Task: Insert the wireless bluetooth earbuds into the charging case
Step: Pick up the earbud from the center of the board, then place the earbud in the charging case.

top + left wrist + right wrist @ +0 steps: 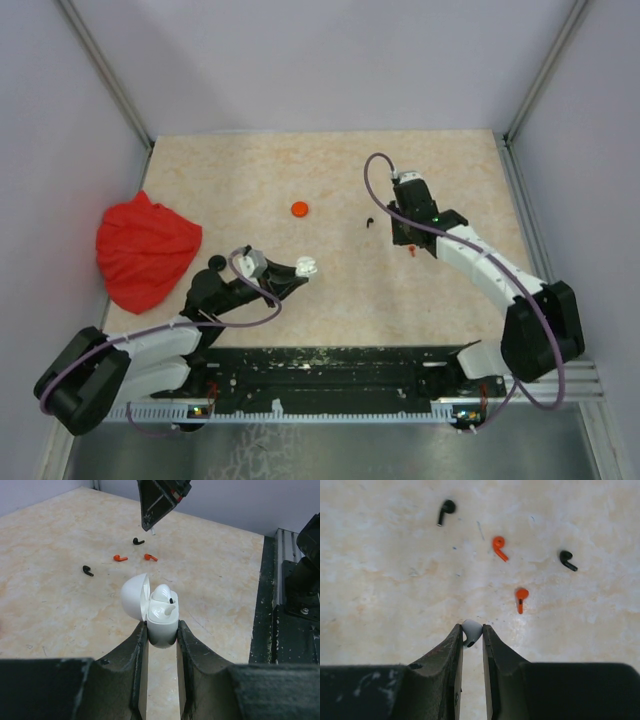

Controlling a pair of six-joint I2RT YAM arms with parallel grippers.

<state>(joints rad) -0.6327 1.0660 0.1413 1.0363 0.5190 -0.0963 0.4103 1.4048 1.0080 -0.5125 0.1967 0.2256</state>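
My left gripper (162, 628) is shut on the open white charging case (161, 616), lid tipped left, one white earbud (166, 601) seated inside. In the top view it (306, 267) holds the case near the table's middle front. My right gripper (472, 630) is shut on a white earbud (471, 629) well above the table, right of centre (405, 238). Ahead of it lie two black earbuds (445, 509) (567, 559) and two orange-red earbuds (499, 546) (521, 597). The same earbuds show in the left wrist view, such as the black one (88, 570).
A red cloth (145, 250) lies heaped at the left edge. A round orange disc (300, 209) sits mid-table and a black disc (216, 262) lies near the left arm. Grey walls and metal posts enclose the table.
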